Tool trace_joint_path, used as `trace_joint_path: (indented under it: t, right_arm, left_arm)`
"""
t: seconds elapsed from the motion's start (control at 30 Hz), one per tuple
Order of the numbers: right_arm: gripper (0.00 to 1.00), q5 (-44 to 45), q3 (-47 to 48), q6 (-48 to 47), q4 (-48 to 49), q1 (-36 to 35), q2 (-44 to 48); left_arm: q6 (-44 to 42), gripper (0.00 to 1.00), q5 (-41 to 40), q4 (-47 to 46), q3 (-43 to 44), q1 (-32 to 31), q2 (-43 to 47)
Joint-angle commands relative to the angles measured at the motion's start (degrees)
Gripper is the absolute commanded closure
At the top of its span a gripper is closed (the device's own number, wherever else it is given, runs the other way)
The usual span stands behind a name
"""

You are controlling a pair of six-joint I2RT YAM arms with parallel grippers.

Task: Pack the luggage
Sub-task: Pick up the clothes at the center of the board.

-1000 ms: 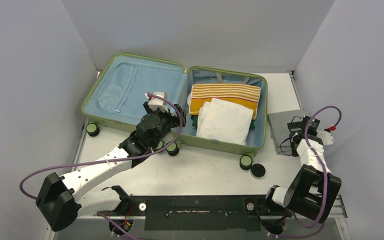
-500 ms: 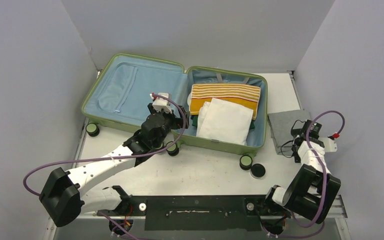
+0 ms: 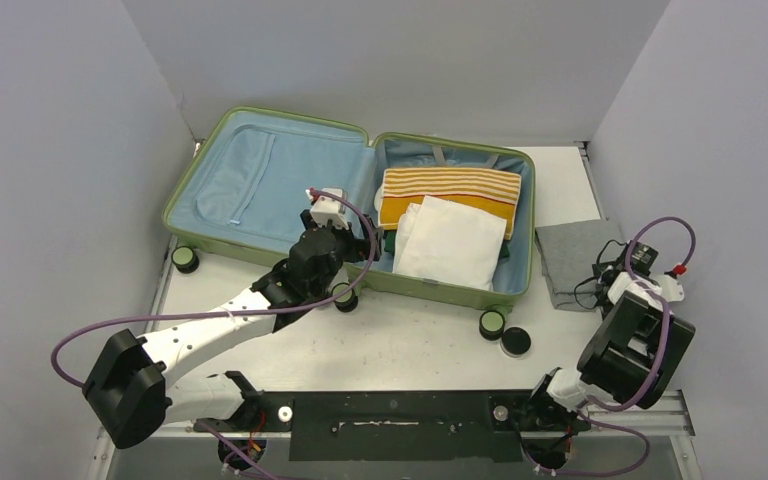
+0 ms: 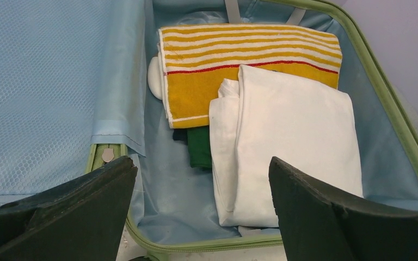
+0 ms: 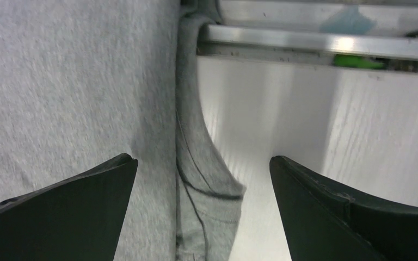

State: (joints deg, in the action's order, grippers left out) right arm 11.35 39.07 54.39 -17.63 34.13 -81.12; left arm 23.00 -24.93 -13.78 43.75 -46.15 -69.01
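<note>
Found luggage [image 3: 250,180] open flat at rear of counter [image 3: 410,340], towel [image 4: 239,49] and white cloth [image 4: 294,141] packed in right half. Noted left fingers [image 4: 76,217] wide apart, empty, poised near hinge. Noted right fingers [image 5: 60,212] wide apart, empty, straddling grey cloth [image 5: 60,81] edge, presumably to pinch it next.

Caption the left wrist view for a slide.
Open left gripper facing the luggage, where a folded white cloth overlaps a yellow striped towel.
</note>
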Motion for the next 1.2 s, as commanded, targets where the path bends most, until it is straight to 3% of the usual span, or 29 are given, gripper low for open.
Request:
trace_joint_path:
  t: [0.0,0.33,0.73,0.93,1.1,1.17]
  right_arm:
    - [0.03,-3.9,1.5,-2.6,5.2,1.9,-3.7]
    - [0.23,-13.1,-1.1,-5.9,10.3,3.6,-13.2]
    - [0.38,-10.0,0.1,-7.2,6.4,-3.1,-17.1]
    - [0.67,-10.5,1.7,-8.7,4.5,-4.6,-18.8]
    - [1.0,-13.9,1.9,-10.0,4.5,-3.3,-19.0]
    - [1.0,-14.9,1.3,-9.7,5.1,-2.3,-17.5]
  left_arm:
    - [-0.8,0.11,-0.8,-0.9,1.9,-0.4,1.3]
    - [-1.4,0.1,-1.6,-0.9,1.8,-0.5,1.0]
    - [-0.6,0.1,-1.0,-0.8,1.9,-0.4,0.4]
    - [-0.5,0.1,-1.2,-0.8,1.8,-0.4,0.9]
    - [-0.7,0.1,-1.7,-0.6,1.8,-0.6,0.6]
    - [-0.8,0.11,-2.0,-0.6,1.8,-0.7,0.6]
